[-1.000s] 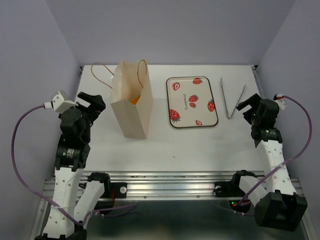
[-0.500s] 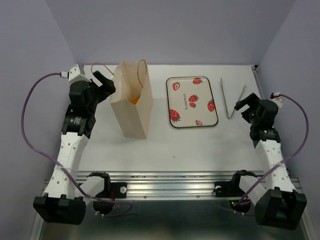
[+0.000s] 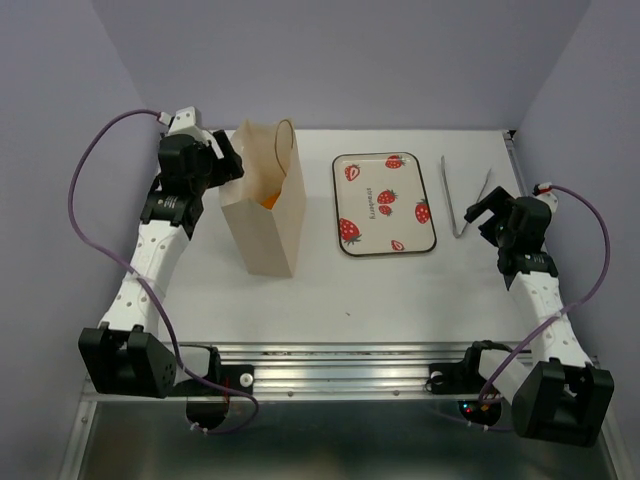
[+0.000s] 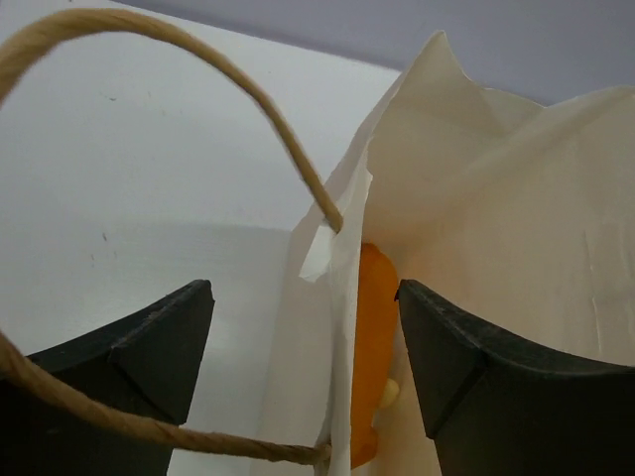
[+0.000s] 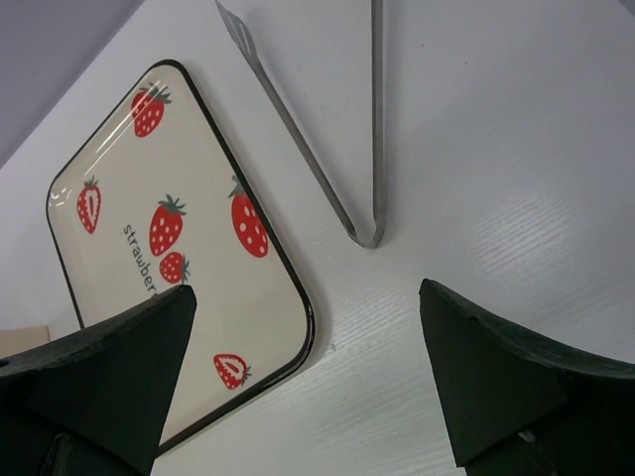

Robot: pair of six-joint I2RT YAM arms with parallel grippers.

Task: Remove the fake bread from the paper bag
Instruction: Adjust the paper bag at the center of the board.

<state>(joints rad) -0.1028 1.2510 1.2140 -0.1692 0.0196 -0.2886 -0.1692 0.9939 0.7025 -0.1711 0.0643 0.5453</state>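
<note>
The pale tan paper bag (image 3: 265, 210) stands upright on the table, its mouth open at the top. Glossy orange fake bread (image 3: 268, 199) shows inside it, and in the left wrist view (image 4: 372, 337) as an orange piece just behind the bag's near wall (image 4: 327, 327). My left gripper (image 3: 228, 165) is open at the bag's left upper edge, its jaws straddling that wall, with a cord handle (image 4: 248, 99) looping in front. My right gripper (image 3: 484, 207) is open and empty above bare table, right of the tray.
A strawberry-print white tray (image 3: 384, 203) lies right of the bag, also in the right wrist view (image 5: 179, 268). Metal tongs (image 3: 466, 203) lie at the back right, seen in the right wrist view (image 5: 337, 129). Purple walls enclose the table.
My left arm has swung up and right from the table's left side to the bag's left edge. My right gripper has shifted slightly left, toward the tongs.
</note>
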